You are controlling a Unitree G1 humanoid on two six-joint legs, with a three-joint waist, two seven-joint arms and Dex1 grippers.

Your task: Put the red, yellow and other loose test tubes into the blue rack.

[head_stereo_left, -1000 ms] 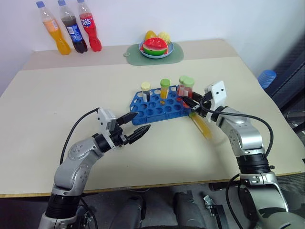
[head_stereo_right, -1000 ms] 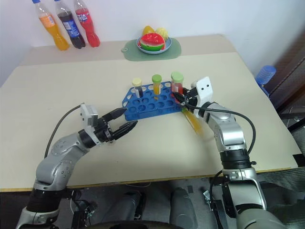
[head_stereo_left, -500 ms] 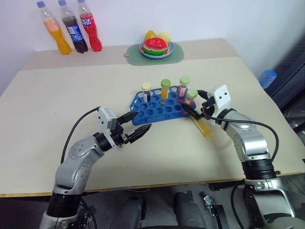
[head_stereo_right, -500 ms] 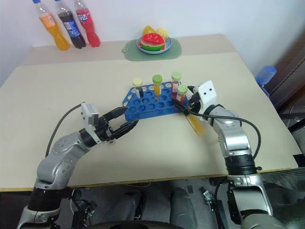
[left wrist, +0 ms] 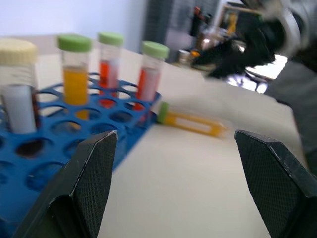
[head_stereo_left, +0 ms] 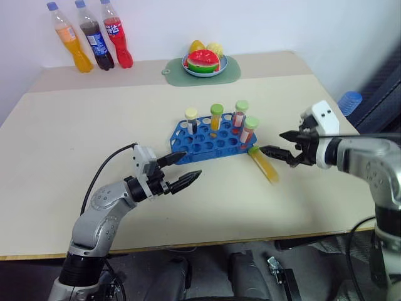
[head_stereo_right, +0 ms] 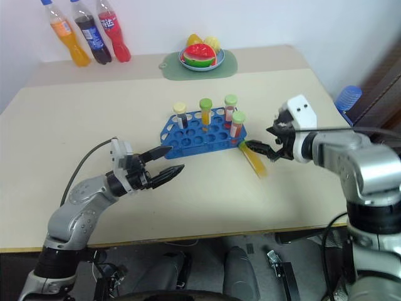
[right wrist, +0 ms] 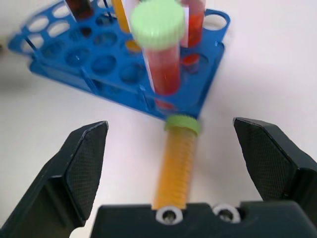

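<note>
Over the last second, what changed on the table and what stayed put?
The right tool let go of a red tube with green cap, left standing in the blue rack, opened, and pulled back to the right. The left tool stayed open in front of the rack. The yellow tube still lies loose on the table beside the rack.

A: Any room around the blue rack (head_stereo_left: pixel 207 142)?

B: Its near and left sides are bare table (head_stereo_left: pixel 94 119). My left gripper (head_stereo_left: pixel 182 170) hovers just off the near left corner, jaws spread, nothing between it and the rack.

A: Right side?

B: A yellow tube (head_stereo_left: pixel 264 164) lies flat just off the right end. My right gripper (head_stereo_left: pixel 279 144) hangs open right above it. Four capped tubes (head_stereo_left: pixel 217 118) stand upright along the rack's back and right rows.
</note>
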